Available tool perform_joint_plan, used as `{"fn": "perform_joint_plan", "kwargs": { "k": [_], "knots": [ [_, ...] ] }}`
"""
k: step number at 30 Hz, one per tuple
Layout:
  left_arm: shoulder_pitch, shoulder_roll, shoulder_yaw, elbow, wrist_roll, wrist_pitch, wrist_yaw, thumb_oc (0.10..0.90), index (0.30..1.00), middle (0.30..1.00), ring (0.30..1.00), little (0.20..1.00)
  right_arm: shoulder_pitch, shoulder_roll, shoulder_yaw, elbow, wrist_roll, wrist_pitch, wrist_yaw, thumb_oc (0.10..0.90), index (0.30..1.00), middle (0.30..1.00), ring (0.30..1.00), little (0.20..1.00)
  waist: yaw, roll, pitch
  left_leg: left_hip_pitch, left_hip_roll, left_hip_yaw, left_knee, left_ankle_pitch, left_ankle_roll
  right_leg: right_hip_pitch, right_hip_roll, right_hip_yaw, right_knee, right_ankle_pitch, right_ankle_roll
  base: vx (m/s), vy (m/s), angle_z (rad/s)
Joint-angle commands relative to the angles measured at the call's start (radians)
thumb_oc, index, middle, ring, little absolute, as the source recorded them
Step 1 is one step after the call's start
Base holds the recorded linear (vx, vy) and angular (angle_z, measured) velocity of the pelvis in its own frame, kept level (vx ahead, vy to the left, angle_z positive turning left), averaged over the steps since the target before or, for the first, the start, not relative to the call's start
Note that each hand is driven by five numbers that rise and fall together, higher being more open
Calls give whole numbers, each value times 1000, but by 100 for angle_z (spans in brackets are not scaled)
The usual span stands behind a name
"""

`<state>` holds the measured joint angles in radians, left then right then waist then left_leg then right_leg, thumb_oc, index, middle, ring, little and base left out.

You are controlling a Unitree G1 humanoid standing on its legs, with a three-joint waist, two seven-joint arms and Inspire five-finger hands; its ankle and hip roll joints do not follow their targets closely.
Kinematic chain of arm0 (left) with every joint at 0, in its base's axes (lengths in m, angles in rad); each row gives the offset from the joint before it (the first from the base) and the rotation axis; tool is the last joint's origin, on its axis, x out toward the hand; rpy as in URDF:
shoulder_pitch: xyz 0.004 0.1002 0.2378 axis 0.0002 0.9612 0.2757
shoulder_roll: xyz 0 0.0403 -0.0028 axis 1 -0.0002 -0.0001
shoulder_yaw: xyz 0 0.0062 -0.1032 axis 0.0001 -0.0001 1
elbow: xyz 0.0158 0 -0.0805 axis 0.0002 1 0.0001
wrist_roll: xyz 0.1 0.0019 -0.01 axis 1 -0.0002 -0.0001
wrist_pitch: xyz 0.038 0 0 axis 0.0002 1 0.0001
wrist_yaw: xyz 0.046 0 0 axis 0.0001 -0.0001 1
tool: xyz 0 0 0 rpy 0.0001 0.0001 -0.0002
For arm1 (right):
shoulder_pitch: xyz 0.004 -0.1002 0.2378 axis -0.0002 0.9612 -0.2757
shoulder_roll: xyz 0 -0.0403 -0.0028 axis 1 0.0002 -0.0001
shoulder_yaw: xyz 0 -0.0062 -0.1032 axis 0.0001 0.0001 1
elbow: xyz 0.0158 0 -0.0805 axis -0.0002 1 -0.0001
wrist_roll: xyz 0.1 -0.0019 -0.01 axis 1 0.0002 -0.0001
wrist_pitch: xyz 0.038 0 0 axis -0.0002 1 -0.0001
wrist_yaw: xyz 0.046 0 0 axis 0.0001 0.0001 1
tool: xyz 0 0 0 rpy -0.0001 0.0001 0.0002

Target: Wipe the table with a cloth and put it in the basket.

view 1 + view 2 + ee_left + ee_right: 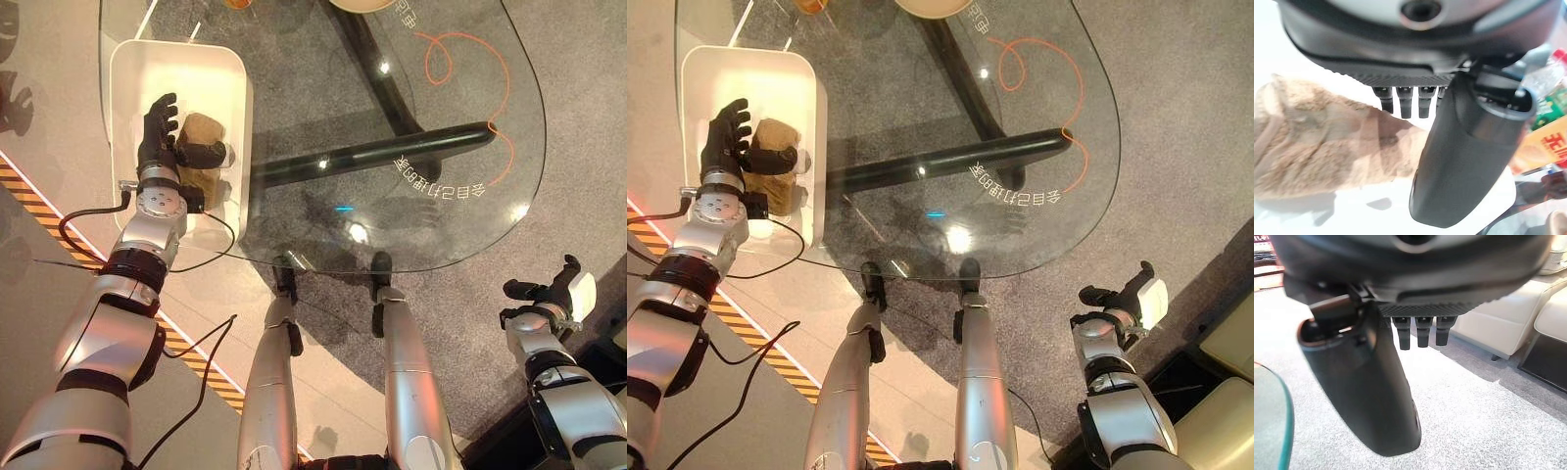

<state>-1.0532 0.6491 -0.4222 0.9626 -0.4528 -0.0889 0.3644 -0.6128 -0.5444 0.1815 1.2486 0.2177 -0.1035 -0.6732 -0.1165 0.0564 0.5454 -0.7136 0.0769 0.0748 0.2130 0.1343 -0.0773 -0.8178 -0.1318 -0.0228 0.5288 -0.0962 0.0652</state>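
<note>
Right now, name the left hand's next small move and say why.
Probably lift the left hand straight up out of the basket. The cloth already lies inside it, and the hand's fingers look straight above the cloth, not curled round it, so likely only withdrawal remains.

- The silver-grey left arm (127, 284) reaches forward from the lower left, forearm stretched straight out.
- Its dark left hand (160, 132) points away from the body, fingers (1406, 102) extended and relaxed, thumb (203, 155) angled out sideways (nothing is gripped between them).
- The silver-grey right arm (568, 411) hangs low at the lower right, bent at the elbow.
- Its dark right hand (549, 294) is held loosely with straight fingers (1417, 332) and a white-covered back, holding nothing.
</note>
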Motion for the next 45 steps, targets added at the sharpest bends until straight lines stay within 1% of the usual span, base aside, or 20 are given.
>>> {"fn": "perform_joint_plan", "kwargs": {
  "k": [1,5,8,10,13,15,16,17,20,25,27,30,31,32,34,35,38,40,44,45],
  "knots": [
    [-54,119,71,-80,15,-172,127,800,900,900,900,900,72,-25,5,22,-8,-29,-35,800,900,900,900,900,10,-16,-25,78,-62,24,81,-152,48,99,77,-25,-166,96,-3,24,-91,2],
    [14,150,128,-139,3,-240,147,800,900,900,900,900,102,-23,-15,14,4,-27,-35,800,900,900,900,900,27,-17,-25,180,-62,11,-4,-117,36,198,67,-29,-243,127,15,4,-49,1],
    [70,186,184,-166,-16,-262,130,800,900,900,900,900,142,-31,-51,23,-4,-25,-5,800,900,900,900,900,43,-17,-25,310,-63,6,-82,-103,27,329,54,-37,-310,136,28,21,-29,-5],
    [95,200,209,-175,-17,-263,118,800,900,900,900,900,164,-34,-66,27,-6,-30,7,800,900,900,900,900,49,-17,-26,360,-63,4,-110,-99,24,380,50,-40,-337,140,32,47,-20,-5],
    [194,229,275,-196,-16,-258,88,800,900,900,900,900,252,-36,-102,31,-13,-38,41,800,900,900,900,900,64,-16,-92,462,-58,6,-200,-80,13,492,36,-55,-422,152,39,116,-23,-7],
    [228,239,296,-198,-19,-263,79,800,900,900,900,900,278,-37,-112,35,-15,-42,55,800,900,900,900,900,67,-12,-113,495,-54,8,-232,-71,7,531,33,-63,-452,157,40,89,-16,4],
    [271,249,324,-198,-25,-266,66,800,900,900,900,900,310,-35,-126,41,-24,-46,69,800,900,900,900,900,71,-9,-145,534,-51,11,-269,-61,2,577,31,-71,-484,160,42,55,-9,7],
    [282,251,331,-198,-25,-265,65,800,900,900,900,900,317,-35,-129,40,-23,-48,73,800,900,900,900,900,71,-9,-150,543,-50,11,-276,-59,1,587,31,-73,-491,161,42,65,-10,8],
    [366,248,383,-195,-35,-259,44,800,900,900,900,900,368,-23,-151,49,-28,-47,95,800,900,900,900,900,79,-6,-206,588,-46,8,-300,-58,-6,663,26,-94,-529,158,44,40,-16,14],
    [492,225,451,-157,-50,-240,-6,800,900,900,900,900,422,-9,-174,57,-35,-44,117,800,900,900,900,900,93,-9,-273,631,-43,-1,-300,-67,-8,734,21,-116,-552,150,44,27,-8,15],
    [549,202,475,-143,-40,-241,-27,800,900,900,900,900,440,-2,-180,60,-45,-38,127,800,900,900,900,900,99,-11,-300,650,-41,-3,-300,-73,-8,763,20,-122,-564,148,45,70,5,10],
    [704,129,544,-112,-69,-237,-123,800,900,900,900,900,482,14,-199,65,-64,-34,170,800,900,900,900,900,118,-19,-353,695,-37,-10,-300,-88,-7,823,16,-135,-591,147,45,86,16,4],
    [726,116,551,-108,-59,-243,-132,800,900,900,900,900,488,17,-201,65,-71,-32,177,800,900,900,900,900,121,-20,-360,701,-37,-11,-300,-91,-7,829,15,-136,-595,147,46,72,16,1],
    [771,87,563,-91,-54,-232,-155,800,900,900,900,900,501,25,-204,64,-76,-32,196,800,900,900,900,900,127,-24,-375,711,-36,-15,-300,-95,-6,842,13,-138,-602,147,47,52,12,1],
    [792,75,569,-86,-51,-223,-166,800,900,900,900,900,508,27,-203,62,-74,-32,204,800,900,900,900,900,127,-24,-381,716,-36,-16,-300,-98,-6,847,13,-139,-605,147,48,46,7,3],
    [867,18,570,-24,-17,-220,-231,800,900,900,900,900,530,51,-203,58,-77,-28,242,800,900,900,900,900,135,-31,-404,732,-34,-18,-300,-105,-4,864,11,-143,-610,144,51,65,7,10],
    [936,-41,556,62,2,-205,-302,800,900,900,900,900,552,77,-187,57,-130,-36,299,800,900,900,900,900,137,-33,-424,750,-29,-12,-300,-114,-2,884,10,-146,-613,138,50,37,13,7],
    [949,-62,550,98,6,-175,-326,800,900,900,900,900,555,87,-176,59,-162,-36,319,800,900,900,900,900,137,-34,-430,757,-26,-8,-300,-118,-2,891,9,-147,-615,135,49,0,0,0],
    [974,-159,480,232,123,-134,-377,800,900,900,900,900,558,120,-141,75,-188,-17,358,800,900,900,900,900,134,-40,-450,778,-24,-1,-300,-129,3,909,8,-149,-616,130,50,29,21,0],
    [979,-171,467,248,122,-123,-386,800,900,900,900,900,558,124,-135,78,-195,-15,362,800,900,900,900,900,134,-41,-452,782,-23,0,-300,-131,5,913,7,-149,-616,129,51,0,0,0]
  ]
}}
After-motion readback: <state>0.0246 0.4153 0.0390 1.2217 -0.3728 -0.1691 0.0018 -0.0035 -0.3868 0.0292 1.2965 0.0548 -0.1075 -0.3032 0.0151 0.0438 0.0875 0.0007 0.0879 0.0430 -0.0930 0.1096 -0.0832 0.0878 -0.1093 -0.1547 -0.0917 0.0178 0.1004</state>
